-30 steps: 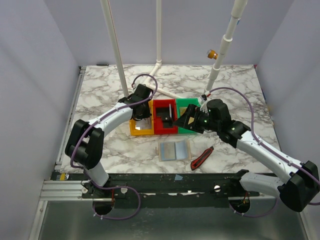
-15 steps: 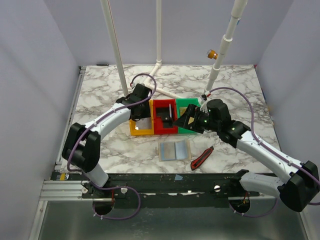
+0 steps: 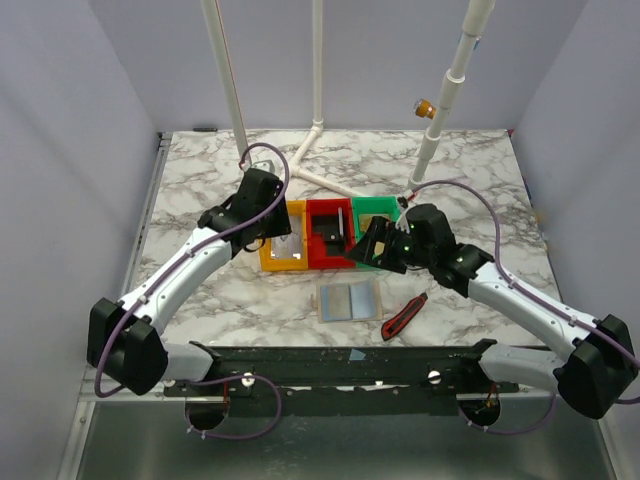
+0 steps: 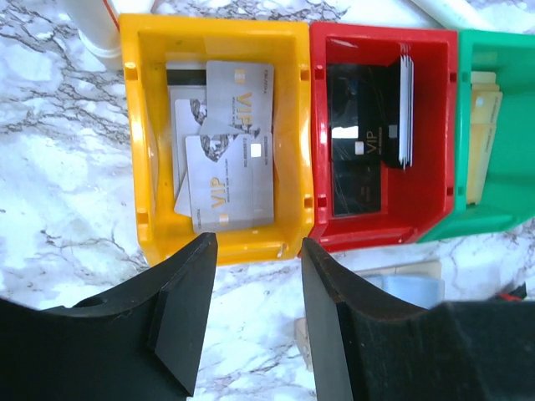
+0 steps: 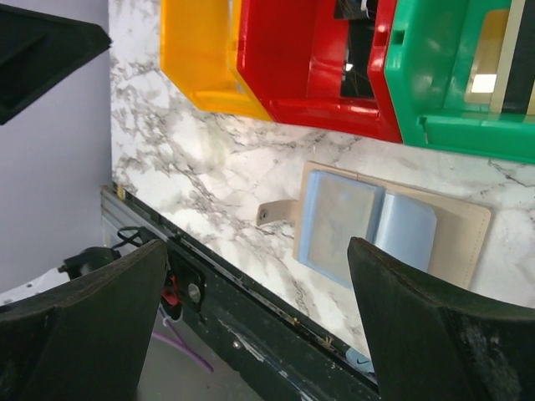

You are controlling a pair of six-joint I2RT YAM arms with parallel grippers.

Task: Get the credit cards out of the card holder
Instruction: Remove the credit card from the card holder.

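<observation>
1. Left gripper: jaws parted with nothing between them, hovering above the near wall of the yellow bin. In the top view its fingers are hidden beneath the wrist housing.
2. Right gripper: jaws spread wide and empty, above the front edge of the red and green bins.
3. The card holder lies open and flat on the marble table, blue-grey pockets up, just in front of the red bin and green bin and apart from both. I cannot tell whether any card remains in the pockets. In the right wrist view one corner is cut off by a finger. In the left wrist view only a sliver shows.
4. Credit cards:
   - Silver "VIP" ones overlap in the yellow bin. The lower ones are mostly covered, so the count is unclear.
   - Black cards are in the red bin, with a few standing on edge at its right side.
   - Yellowish-gold cards are in the green bin, which is cut off by the frame edge.
5. A red-and-black tool lies on the table just right of the holder. It is too small to make out detail.
</observation>
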